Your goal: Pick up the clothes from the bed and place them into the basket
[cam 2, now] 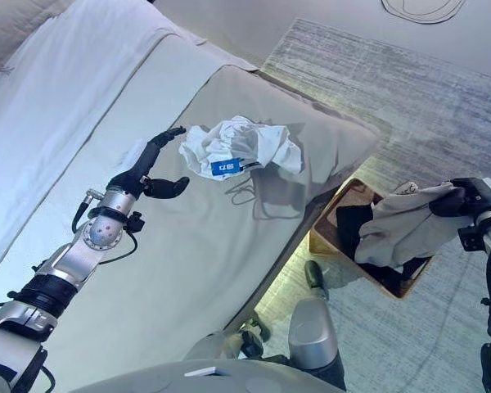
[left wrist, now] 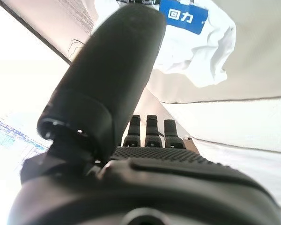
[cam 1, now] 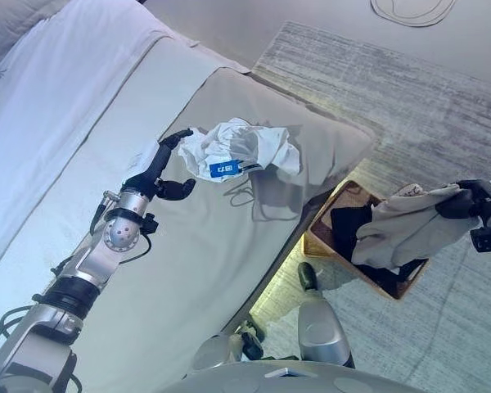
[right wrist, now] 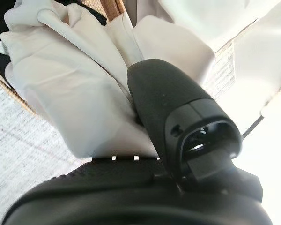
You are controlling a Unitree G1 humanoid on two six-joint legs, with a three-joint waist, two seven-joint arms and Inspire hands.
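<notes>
A crumpled white garment [cam 1: 244, 147] with a blue tag lies on the bed [cam 1: 188, 246] near its corner. My left hand [cam 1: 157, 173] hovers just left of it, fingers straight and open, fingertips close to the cloth's edge. The blue tag shows past the thumb on the white garment [left wrist: 196, 42] in the left wrist view. My right hand [cam 1: 468, 201] is shut on a beige-grey garment [cam 1: 405, 225], which hangs over the wicker basket [cam 1: 321, 242] on the floor. Dark clothes lie inside the basket. The right wrist view shows the thumb pinning the beige-grey garment [right wrist: 70, 89].
A white sheet [cam 1: 57, 106] covers the bed's left part. The basket stands on a grey rug [cam 1: 442, 115] beside the bed's corner. A looped shadow falls on the bed below the white garment.
</notes>
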